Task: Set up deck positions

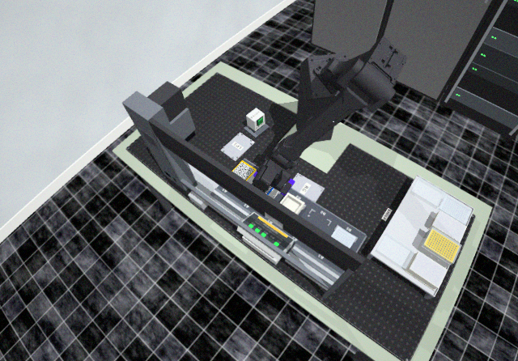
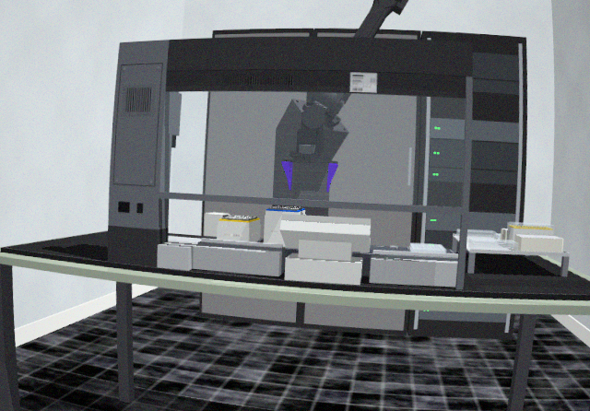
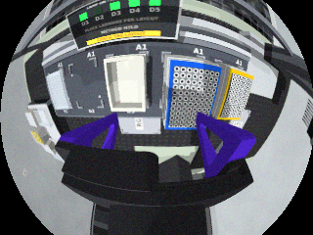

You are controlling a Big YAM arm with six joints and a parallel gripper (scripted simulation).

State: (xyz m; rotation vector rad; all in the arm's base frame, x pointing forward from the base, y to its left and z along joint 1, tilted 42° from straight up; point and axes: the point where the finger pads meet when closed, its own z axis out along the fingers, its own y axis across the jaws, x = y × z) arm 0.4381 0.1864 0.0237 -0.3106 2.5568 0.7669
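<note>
1. Surveyed the black tabletop (image 1: 367, 181) under the dark gantry bar (image 1: 209, 158), with the white SHELF (image 1: 392, 244) at the far end, well apart from the arm.
2. Found the deck strip (image 1: 320, 218) carrying five positions in a row. Seen from the wrist, ran left to right: a pale plate (image 3: 58, 89) at D1, bare brackets at D2, the reservoir (image 3: 127, 81) at D3, the blue-framed tip rack (image 3: 192, 94) at D4, and the yellow-framed tip rack (image 3: 237, 94) at D5.
3. Judged the step in hand to be a pass along the row, probably toward D1. Could not tell whether the plate's lid was on.
4. Located the reservoir seated inside its brackets, open, showing nothing inside. Noted its long axis running away from the arm toward the gantry, parallel to both racks. Could not read the ID label, so could not confirm which end held well A1.
5. Found both racks uncovered, tip holes showing, just beside each other.
6. Caught the claw (image 2: 310, 178) spread fully wide and gripping nothing, hovering well above the deck, roughly over the gap between the reservoir and the blue-framed tip rack.
7. To do this well: should keep that height while crossing, centre over the target, line the fingers across its short width, then descend straight. Should carry only a plate's lid over the reservoir.
8. Made out small 'A1' engravings (image 3: 141, 47) at the far corners.
</note>
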